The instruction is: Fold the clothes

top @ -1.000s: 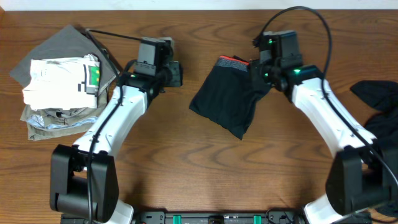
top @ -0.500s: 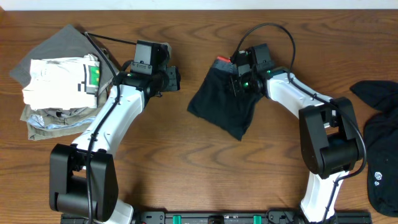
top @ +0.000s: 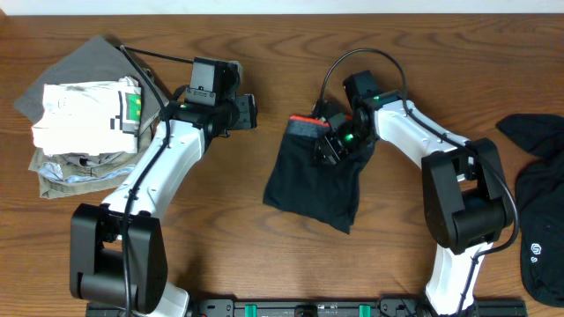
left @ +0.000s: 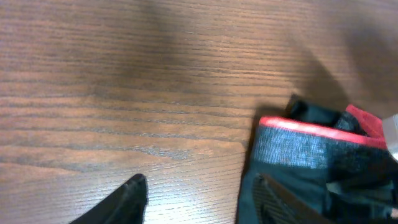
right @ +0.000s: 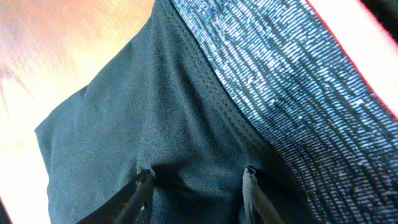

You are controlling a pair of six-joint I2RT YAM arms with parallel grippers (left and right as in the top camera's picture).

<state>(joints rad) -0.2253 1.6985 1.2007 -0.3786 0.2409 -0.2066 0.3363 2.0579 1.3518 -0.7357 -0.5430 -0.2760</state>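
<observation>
A pair of dark shorts (top: 313,187) with a grey waistband and red trim lies flat in the middle of the table. My right gripper (top: 328,148) is down on its upper part, just below the waistband. In the right wrist view its fingers (right: 198,182) are spread apart on the dark fabric (right: 186,106), with the grey band at the upper right. My left gripper (top: 250,112) hovers to the left of the shorts, open and empty (left: 199,194). In the left wrist view its right finger overlaps the edge of the shorts (left: 298,149).
A stack of folded clothes (top: 79,123) sits at the far left, grey under white. Dark garments (top: 539,185) lie at the right edge. The left arm's black cable (top: 154,53) loops out over the edge of the stack.
The right gripper has swung left and toward the front onto the shorts. The shorts have shifted toward the front and hang straighter. The left arm has hardly moved.
</observation>
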